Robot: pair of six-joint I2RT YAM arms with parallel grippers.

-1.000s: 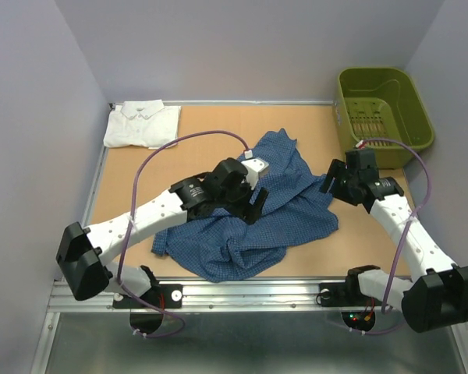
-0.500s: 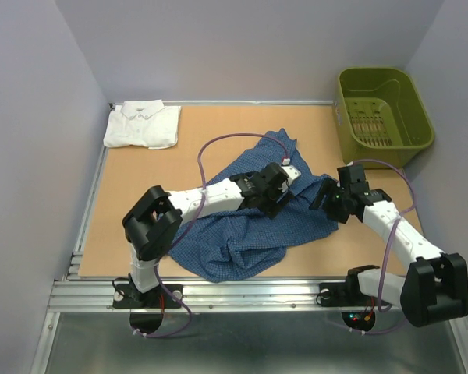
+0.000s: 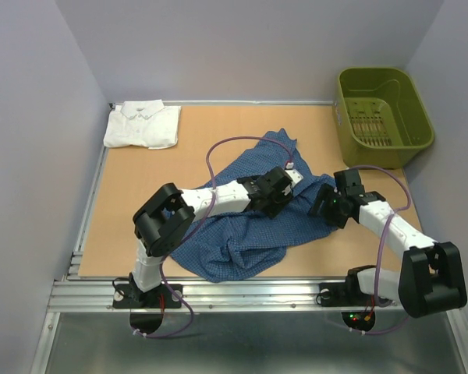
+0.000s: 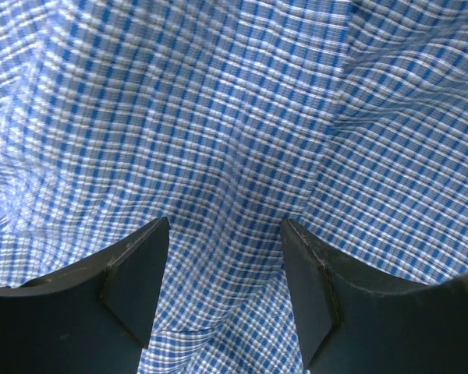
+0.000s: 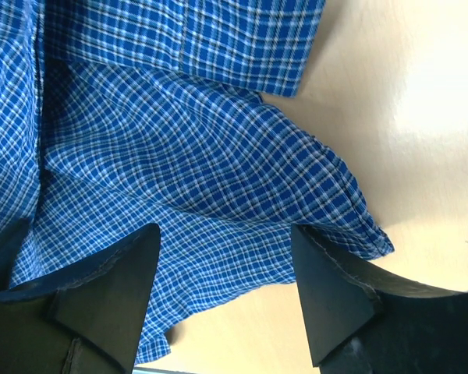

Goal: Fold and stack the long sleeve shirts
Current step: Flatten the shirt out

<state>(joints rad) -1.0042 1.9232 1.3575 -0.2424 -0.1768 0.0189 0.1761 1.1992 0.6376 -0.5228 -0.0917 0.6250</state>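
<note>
**Blue shirt: grasp stage, not yet spread**

Blue checked shirt lies crumpled in the middle of the counter. White shirt sits folded at the far-left corner. Left fingers are apart, tips down astride a fabric ridge, nothing pinched. Right fingers are apart over the shirt's right edge. Judged step: taking hold to spread. Next move calls for closing on cloth, then drawing it flat.

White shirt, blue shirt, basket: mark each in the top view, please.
White shirt (image 3: 143,126), top view, middle of the folded body.
Blue shirt (image 3: 242,241), top view, bunched near part.
Basket (image 3: 420,109), top view, right wall.
</note>
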